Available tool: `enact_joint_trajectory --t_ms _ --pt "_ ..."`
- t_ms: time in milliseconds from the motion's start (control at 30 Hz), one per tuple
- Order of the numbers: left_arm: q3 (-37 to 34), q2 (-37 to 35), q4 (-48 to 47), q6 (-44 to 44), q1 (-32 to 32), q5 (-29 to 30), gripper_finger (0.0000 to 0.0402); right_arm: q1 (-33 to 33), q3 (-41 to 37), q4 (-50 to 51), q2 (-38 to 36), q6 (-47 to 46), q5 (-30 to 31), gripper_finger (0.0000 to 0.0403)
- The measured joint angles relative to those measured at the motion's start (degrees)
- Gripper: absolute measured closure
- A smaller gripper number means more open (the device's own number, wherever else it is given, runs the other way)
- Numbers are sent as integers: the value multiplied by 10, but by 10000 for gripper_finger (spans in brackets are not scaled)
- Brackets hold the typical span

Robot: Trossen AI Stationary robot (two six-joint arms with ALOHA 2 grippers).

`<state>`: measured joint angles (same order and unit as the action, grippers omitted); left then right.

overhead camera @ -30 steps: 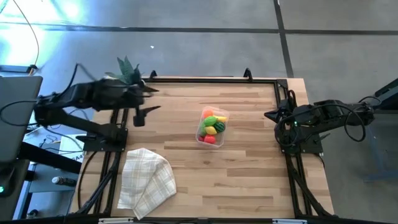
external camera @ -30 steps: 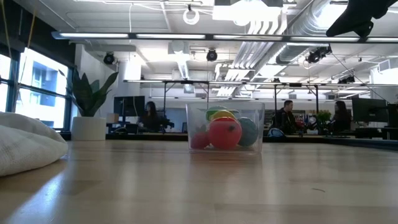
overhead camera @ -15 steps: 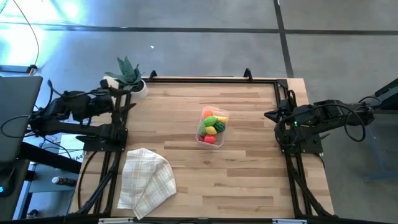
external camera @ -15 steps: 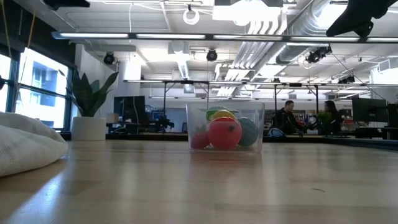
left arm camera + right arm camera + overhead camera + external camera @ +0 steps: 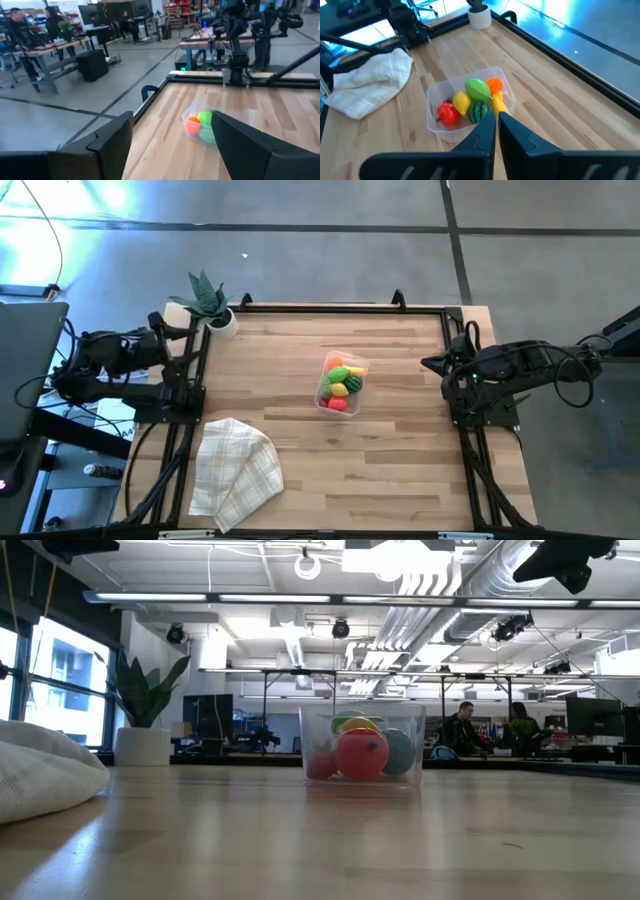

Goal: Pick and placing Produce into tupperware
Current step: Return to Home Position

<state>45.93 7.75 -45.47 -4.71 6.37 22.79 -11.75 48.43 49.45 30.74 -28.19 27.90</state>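
Note:
The clear tupperware [image 5: 341,384] stands on its base at the middle of the wooden table, also seen in the low view [image 5: 362,745]. The produce [image 5: 470,100] lies inside it: red, yellow, light green, dark green and orange pieces. My left gripper [image 5: 172,145] hangs open over the table's left edge [image 5: 178,332], pointing toward the tub with nothing between its fingers. My right gripper [image 5: 497,125] is shut and holds nothing. It hangs at the table's right edge [image 5: 430,363], aimed at the tub from a distance.
A spiky plant in a white pot [image 5: 210,305] stands at the far left corner. A checked beige cloth [image 5: 235,470] lies crumpled at the near left. Black rails [image 5: 330,307] frame the table. People sit at desks [image 5: 460,725] in the room beyond.
My left gripper has drawn back from above the table near the plant toward the table's left edge, sinking and rolling a little as it went; it stays open. My right gripper has tipped slightly in place. The tub and produce have not moved.

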Motion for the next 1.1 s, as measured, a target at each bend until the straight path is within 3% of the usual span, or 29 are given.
enact_joint_trajectory --t_ms 333,633,1000,1100 --pt "-16 -55 32 -30 0 6 200 0 0 -24 0 -3 0 392" --pt "-105 -73 125 -35 0 -37 234 0 0 -113 0 -2 1 392" --pt "-204 -74 252 -38 0 -82 262 1 0 -229 0 66 5 392" --pt "-229 -74 280 -30 0 -84 268 1 3 -268 -5 97 -18 392"
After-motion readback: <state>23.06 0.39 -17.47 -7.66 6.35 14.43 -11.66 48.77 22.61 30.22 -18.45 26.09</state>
